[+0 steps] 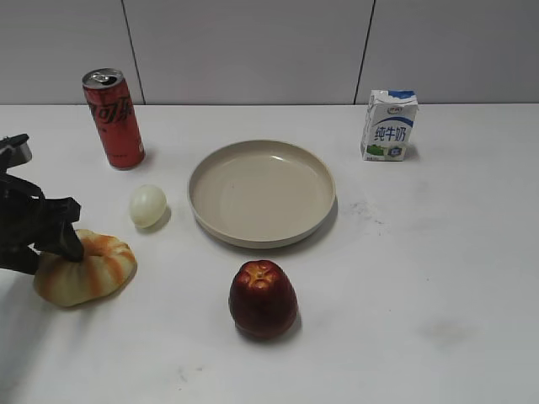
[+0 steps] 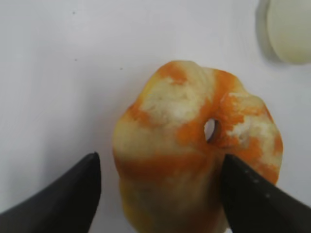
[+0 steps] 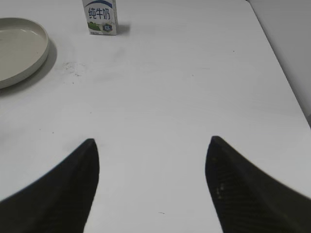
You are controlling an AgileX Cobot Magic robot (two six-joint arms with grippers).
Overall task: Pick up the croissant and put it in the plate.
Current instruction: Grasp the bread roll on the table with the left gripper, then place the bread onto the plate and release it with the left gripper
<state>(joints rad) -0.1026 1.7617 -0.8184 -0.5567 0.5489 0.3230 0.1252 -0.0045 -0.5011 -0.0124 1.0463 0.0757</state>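
Note:
The croissant (image 1: pixel 93 269), a puffy bun with cream and orange-brown stripes, lies on the white table at the front left. In the left wrist view the croissant (image 2: pixel 194 145) fills the middle. My left gripper (image 1: pixel 50 252) is open and straddles its left end (image 2: pixel 159 156); the right finger touches the bun, and the left finger stands a little apart from it. The beige plate (image 1: pixel 261 194) sits empty in the middle of the table, and its edge shows in the right wrist view (image 3: pixel 19 43). My right gripper (image 3: pixel 151 141) is open and empty above bare table; it is out of the exterior view.
A pale egg (image 1: pixel 147 205) lies between the croissant and the plate and shows in the left wrist view (image 2: pixel 291 29). A red cola can (image 1: pixel 114 118) stands at the back left. A dark red apple (image 1: pixel 263 299) stands in front of the plate. A milk carton (image 1: pixel 389 124) stands at the back right.

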